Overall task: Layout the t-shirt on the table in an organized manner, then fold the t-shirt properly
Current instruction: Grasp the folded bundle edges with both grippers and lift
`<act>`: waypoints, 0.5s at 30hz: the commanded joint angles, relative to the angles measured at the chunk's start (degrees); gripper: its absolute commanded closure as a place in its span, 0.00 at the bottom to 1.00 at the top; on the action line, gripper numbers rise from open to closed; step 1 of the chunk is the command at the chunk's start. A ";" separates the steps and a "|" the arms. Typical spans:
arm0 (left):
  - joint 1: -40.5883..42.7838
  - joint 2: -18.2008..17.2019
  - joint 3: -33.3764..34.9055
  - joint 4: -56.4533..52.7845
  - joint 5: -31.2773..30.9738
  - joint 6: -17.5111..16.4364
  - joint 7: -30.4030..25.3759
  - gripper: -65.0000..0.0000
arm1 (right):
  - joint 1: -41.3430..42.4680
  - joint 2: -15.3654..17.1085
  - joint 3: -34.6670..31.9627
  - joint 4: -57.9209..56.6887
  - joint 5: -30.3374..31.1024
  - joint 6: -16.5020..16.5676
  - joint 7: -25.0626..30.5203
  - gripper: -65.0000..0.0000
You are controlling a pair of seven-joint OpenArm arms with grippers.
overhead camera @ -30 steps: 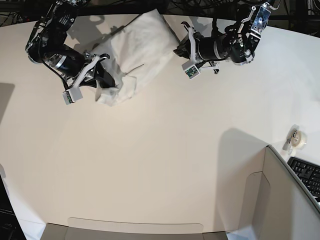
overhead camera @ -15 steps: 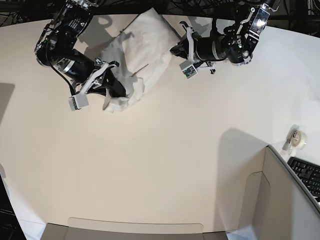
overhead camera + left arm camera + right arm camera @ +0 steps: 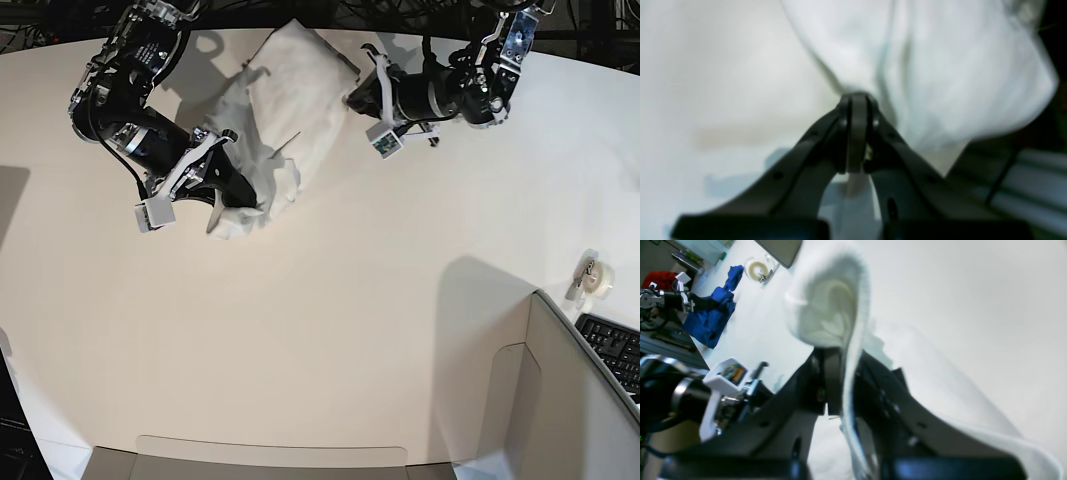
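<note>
Both wrist views are blurred, and no print shows on the t-shirt (image 3: 280,110), which lies bunched at the far left-centre of the white worktop (image 3: 330,330). The left hand (image 3: 857,100) is pinched together on the shirt's right edge. The right hand (image 3: 836,380) is clamped on a ribbed hem at its near left corner. A tape roll (image 3: 597,277) and grey partition (image 3: 560,400) sit near right

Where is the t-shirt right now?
In the base view the t-shirt lies bunched at the far edge of the table, held between the two end effectors.
</note>
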 commanded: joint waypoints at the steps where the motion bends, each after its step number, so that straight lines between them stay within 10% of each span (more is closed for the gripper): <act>1: 0.99 -1.28 -1.66 1.42 3.66 1.20 3.71 1.00 | 0.83 -0.14 -0.31 0.87 1.78 -0.18 1.03 1.00; 15: 12.77 -7.08 -3.42 13.55 3.31 1.11 4.85 1.00 | 3.81 1.70 -7.61 0.78 -6.75 -0.18 1.03 1.00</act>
